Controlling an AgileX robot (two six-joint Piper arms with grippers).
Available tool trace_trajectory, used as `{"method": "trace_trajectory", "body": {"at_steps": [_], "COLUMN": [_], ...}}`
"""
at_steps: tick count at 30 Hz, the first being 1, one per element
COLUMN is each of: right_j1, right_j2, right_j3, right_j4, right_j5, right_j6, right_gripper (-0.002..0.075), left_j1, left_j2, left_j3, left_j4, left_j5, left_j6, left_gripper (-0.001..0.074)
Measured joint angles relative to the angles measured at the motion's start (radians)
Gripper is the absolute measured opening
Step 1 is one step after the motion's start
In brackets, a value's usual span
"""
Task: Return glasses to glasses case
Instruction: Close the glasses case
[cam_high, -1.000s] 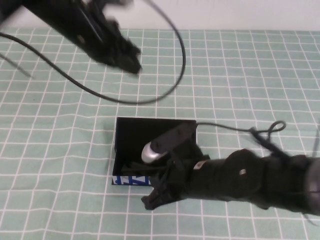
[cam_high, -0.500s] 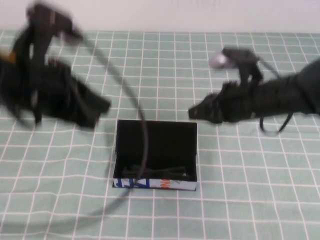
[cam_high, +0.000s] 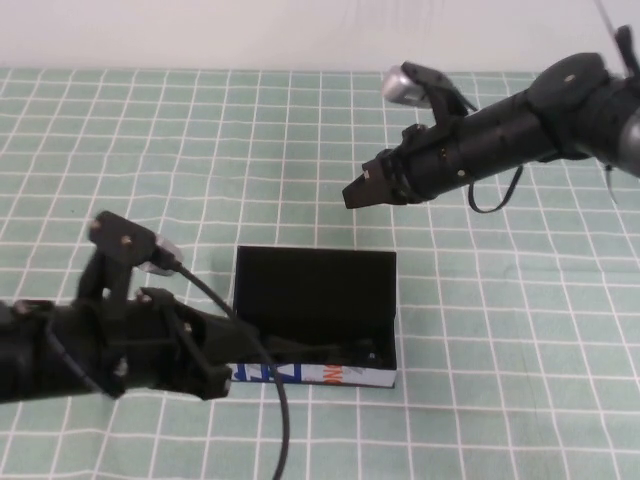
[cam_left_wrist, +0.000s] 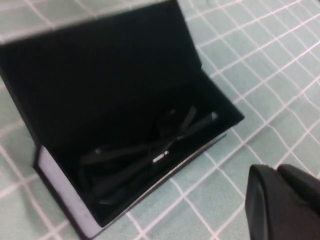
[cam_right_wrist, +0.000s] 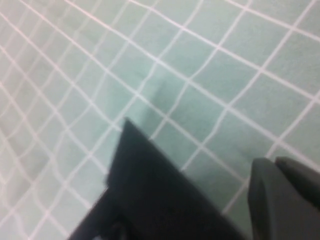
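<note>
The glasses case (cam_high: 313, 283) is a black box lying open at the table's middle, flap lid back, its white printed strip (cam_high: 312, 374) facing the front. The dark glasses (cam_high: 335, 350) lie folded inside it, and show clearly in the left wrist view (cam_left_wrist: 150, 152) within the case (cam_left_wrist: 100, 65). My left gripper (cam_high: 215, 378) is shut and empty, just off the case's front-left corner; it also shows in the left wrist view (cam_left_wrist: 276, 171). My right gripper (cam_high: 354, 196) is shut and empty, raised behind the case; its wrist view (cam_right_wrist: 275, 162) shows a case corner (cam_right_wrist: 150, 195).
A green cloth with a white grid (cam_high: 520, 380) covers the table. The left arm's cable (cam_high: 270, 400) loops across the case's front-left. A pale wall edge runs along the back (cam_high: 200, 35).
My right arm has lifted off the case and moved back to the right, leaving the glasses inside. My left arm has swung from the back left down to the case's front-left.
</note>
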Motion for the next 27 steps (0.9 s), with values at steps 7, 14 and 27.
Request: {"method": "trace_trajectory", "body": {"at_steps": [7, 14, 27], "right_j1": [0.0, 0.0, 0.0], "right_j2": [0.11, 0.163, 0.203], "right_j3": [-0.109, -0.16, -0.161], "right_j4": [-0.035, -0.04, -0.064], "right_j5": [-0.007, -0.014, 0.055], "right_j6": [0.005, 0.005, 0.005], "right_gripper": [-0.0014, -0.0014, -0.0014], "left_j1": [0.0, 0.0, 0.0], "left_j2": [0.21, 0.377, 0.434], "left_j3": [0.002, 0.002, -0.011], "left_j4": [-0.173, -0.28, -0.298], "left_j5": [0.107, 0.197, 0.078], "left_j6": [0.172, 0.285, 0.318], "left_gripper": [-0.0006, -0.0006, -0.0006]}}
